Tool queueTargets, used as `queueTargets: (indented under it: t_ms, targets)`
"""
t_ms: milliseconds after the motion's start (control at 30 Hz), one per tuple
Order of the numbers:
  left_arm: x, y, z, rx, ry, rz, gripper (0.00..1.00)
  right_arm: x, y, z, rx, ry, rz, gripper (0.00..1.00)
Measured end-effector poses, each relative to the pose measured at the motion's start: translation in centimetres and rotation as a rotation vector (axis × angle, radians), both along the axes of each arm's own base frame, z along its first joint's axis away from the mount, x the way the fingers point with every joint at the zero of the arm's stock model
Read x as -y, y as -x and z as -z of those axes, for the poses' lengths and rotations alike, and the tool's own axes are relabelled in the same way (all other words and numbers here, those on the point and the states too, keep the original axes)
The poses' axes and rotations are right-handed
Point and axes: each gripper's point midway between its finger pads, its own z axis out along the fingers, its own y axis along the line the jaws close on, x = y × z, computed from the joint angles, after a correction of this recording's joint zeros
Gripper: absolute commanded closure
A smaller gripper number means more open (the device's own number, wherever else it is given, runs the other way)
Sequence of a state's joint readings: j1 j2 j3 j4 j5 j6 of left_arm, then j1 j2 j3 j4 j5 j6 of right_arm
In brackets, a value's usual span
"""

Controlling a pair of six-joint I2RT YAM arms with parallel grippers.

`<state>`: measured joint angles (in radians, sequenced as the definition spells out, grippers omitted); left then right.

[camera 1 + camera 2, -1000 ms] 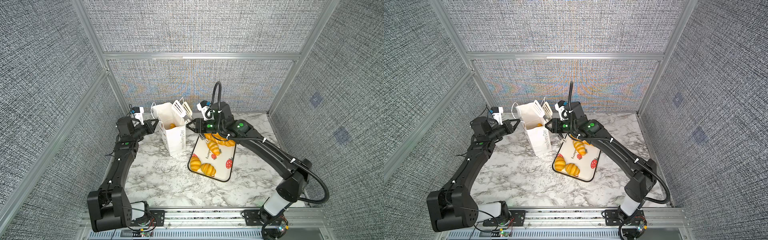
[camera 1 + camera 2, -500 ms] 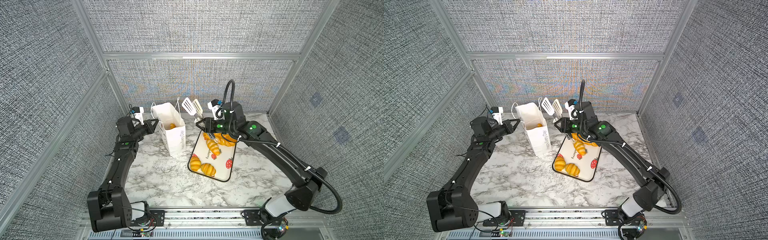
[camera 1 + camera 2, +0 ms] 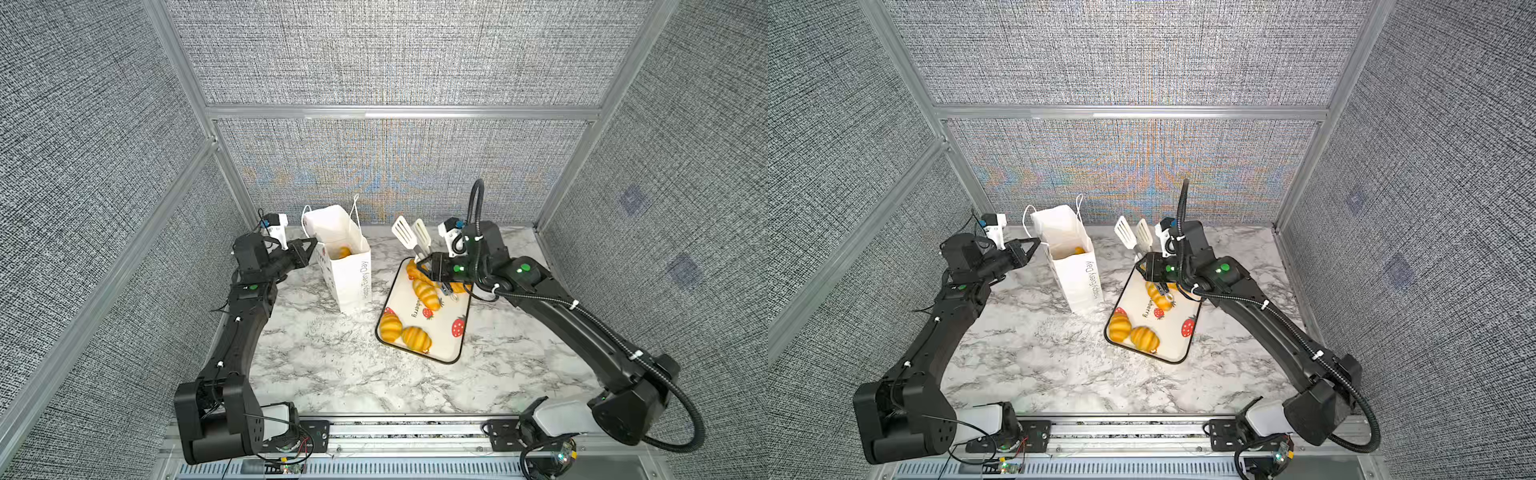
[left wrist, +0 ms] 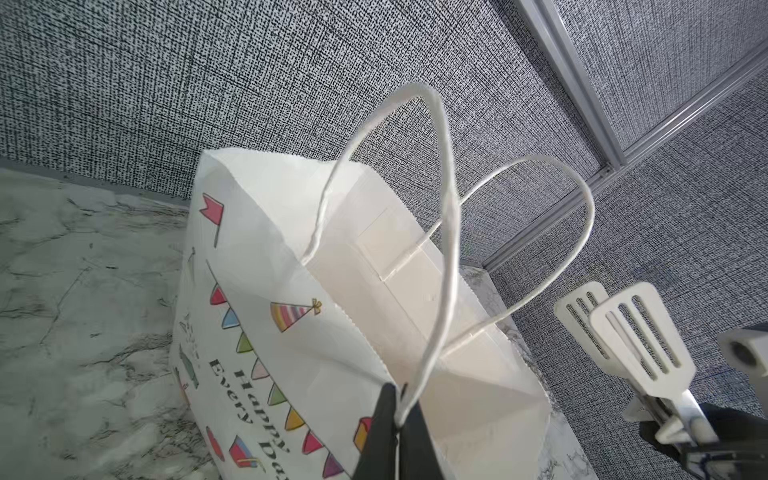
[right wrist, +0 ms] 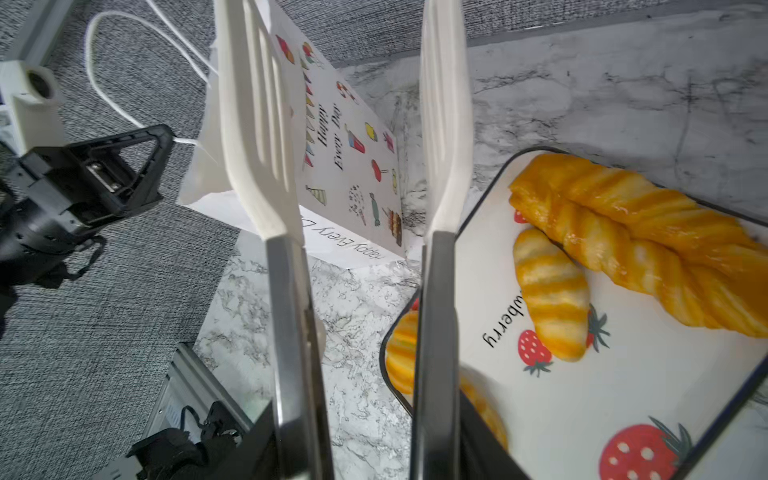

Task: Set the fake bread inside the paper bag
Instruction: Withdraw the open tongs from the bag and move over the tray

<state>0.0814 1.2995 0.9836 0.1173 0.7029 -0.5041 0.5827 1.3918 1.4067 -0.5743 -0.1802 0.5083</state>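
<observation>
The left pincer (image 4: 397, 415) is nipped shut on one cord handle (image 4: 440, 208) of the paper bag (image 4: 291, 332). Only its own wrist view shows that nip plainly. The right pincer (image 3: 426, 266), near the bag, clamps white tongs (image 5: 249, 137) whose blades stand apart. Both top views show a piece of toy bread (image 3: 344, 252) down inside the bag, unseen from either wrist. More bread lies on the tray (image 5: 582, 395) beside the bag, partly behind the tongs. The bag reads "Happy Every Day"; the tray, "…wberry".

Golden fake bread (image 3: 424, 294) lies beside the upright, open paper bag (image 3: 351, 278).
</observation>
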Motion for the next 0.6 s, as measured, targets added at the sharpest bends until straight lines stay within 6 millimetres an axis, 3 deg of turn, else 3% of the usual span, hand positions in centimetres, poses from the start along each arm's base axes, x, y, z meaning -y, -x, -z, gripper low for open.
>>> queueTargets:
  t_ms: [300, 600]
  targets:
    - [0.0, 0.0, 0.0, -0.001, 0.0, 0.0, 1.0, 3.9, 0.8, 3.9, -0.075, 0.103, 0.069, 0.52]
    - [0.0, 0.0, 0.1, -0.002, 0.0, 0.0, 1.0, 5.6, 1.0, 7.3, -0.135, 0.18, 0.096, 0.52]
